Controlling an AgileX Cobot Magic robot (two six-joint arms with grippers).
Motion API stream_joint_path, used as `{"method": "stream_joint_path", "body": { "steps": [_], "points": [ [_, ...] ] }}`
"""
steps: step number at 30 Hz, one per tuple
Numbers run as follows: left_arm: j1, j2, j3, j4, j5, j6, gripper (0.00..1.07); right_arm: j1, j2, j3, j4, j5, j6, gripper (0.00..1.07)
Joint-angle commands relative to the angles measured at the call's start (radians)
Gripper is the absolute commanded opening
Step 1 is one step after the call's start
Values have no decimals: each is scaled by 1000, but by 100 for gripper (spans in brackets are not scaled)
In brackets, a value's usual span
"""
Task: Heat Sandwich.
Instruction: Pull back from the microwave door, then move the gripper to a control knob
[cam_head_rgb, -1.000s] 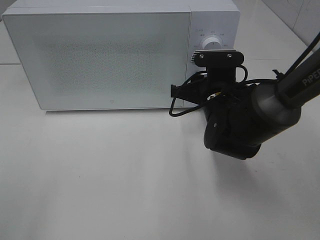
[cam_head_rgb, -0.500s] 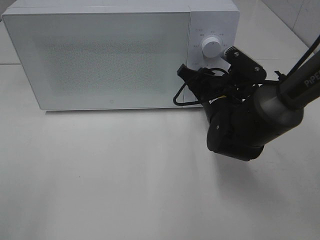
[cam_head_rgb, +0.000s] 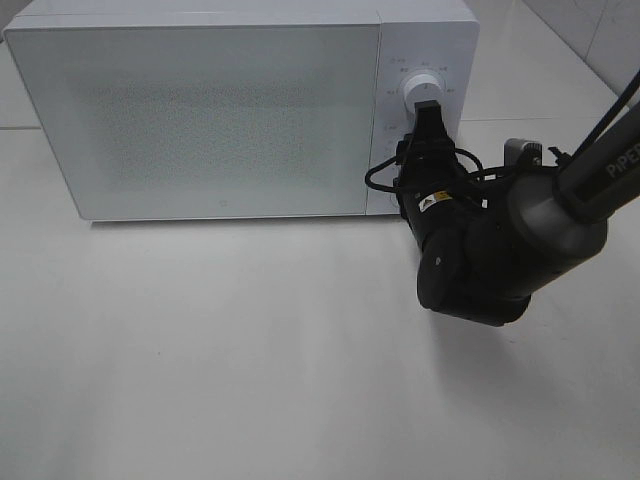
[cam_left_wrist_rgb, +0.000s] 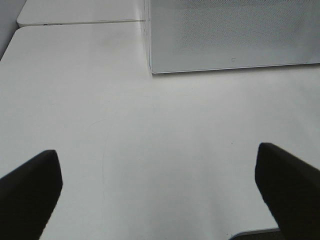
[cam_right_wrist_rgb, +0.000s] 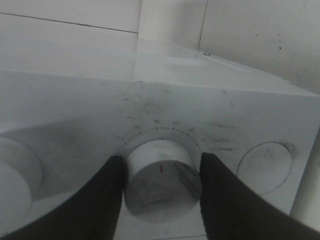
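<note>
Right claw (cam_right_wrist_rgb: 161, 165) was partly closed on the dial (cam_right_wrist_rgb: 161, 182) of the microwave (cam_head_rgb: 220, 110), one finger pressed against each side of the knob. Meanwhile the left claw (cam_left_wrist_rgb: 157, 165) hung fully spread above the worktop (cam_head_rgb: 200, 350), holding nothing. On the microwave the door (cam_head_rgb: 200, 100) was shut, and its frosted panel hid the interior. No view showed the sandwich; judged to be inside already.

Step in hand, as judged: loading done, setting time or power. Next move would call for a wrist roll about the dial's axis under firm grip, tracking the red mark on the dial face. Risk: fingers slipping on smooth plastic.
</note>
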Motion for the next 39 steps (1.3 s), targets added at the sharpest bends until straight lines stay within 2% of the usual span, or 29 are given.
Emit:
{"method": "stream_joint_path", "body": {
  "steps": [1, 4, 7, 31, 39],
  "points": [
    [-4, -26, 4, -11, -3, -4, 101, 7, -8, -30, -180, 0, 107, 9],
    [-4, -26, 4, -11, -3, -4, 101, 7, -8, -30, -192, 1, 240, 10],
    [-4, -26, 4, -11, -3, -4, 101, 7, -8, -30, -192, 3, 266, 10],
    [-4, -26, 4, -11, -3, -4, 101, 7, -8, -30, -207, 6, 229, 14],
    [-4, -26, 4, -11, -3, -4, 101, 7, -8, -30, -193, 6, 220, 21]
  ]
}}
